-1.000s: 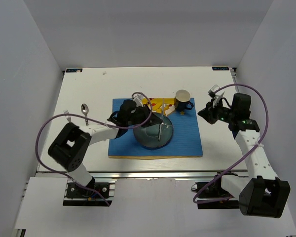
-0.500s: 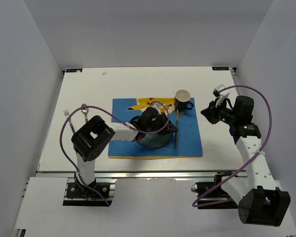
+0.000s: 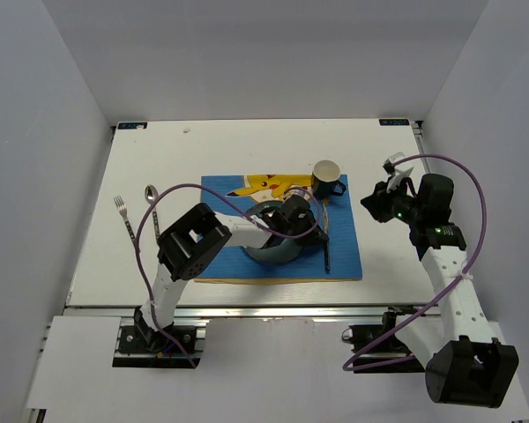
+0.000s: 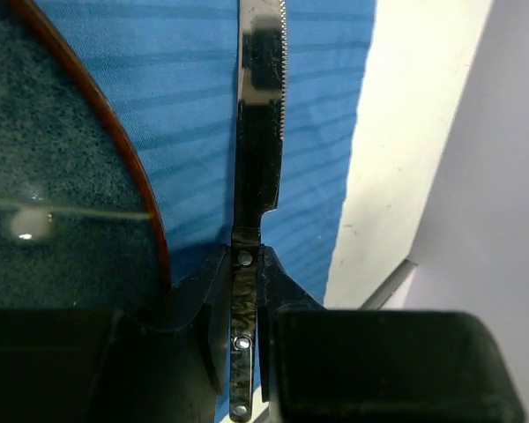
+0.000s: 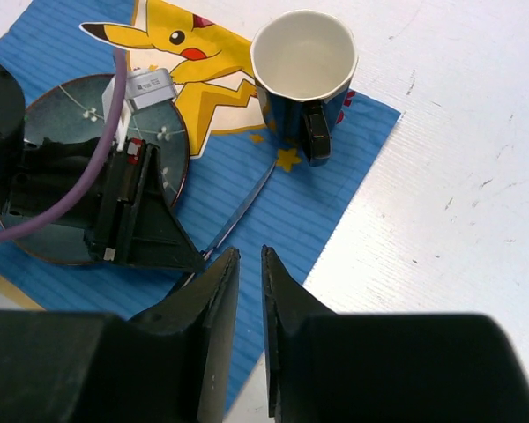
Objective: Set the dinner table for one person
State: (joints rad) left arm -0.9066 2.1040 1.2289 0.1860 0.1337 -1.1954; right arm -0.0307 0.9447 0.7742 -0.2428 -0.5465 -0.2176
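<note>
Now the left hand, pinching the knife by its handle, has swung it from above the plate to just right of it, over the mat on the worktop, so it looks ready to lay down. Right hand, slightly open and empty, waits farther right of the plate.

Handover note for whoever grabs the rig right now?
Left gripper: shut on the knife handle, blade over the placemat just right of the plate.
Right gripper: nearly closed, empty, hovering near the mug.
Done: plate and mug on the placemat.
Left: release the knife, then bring the fork and spoon over from the dinner table left of the placemat.
</note>
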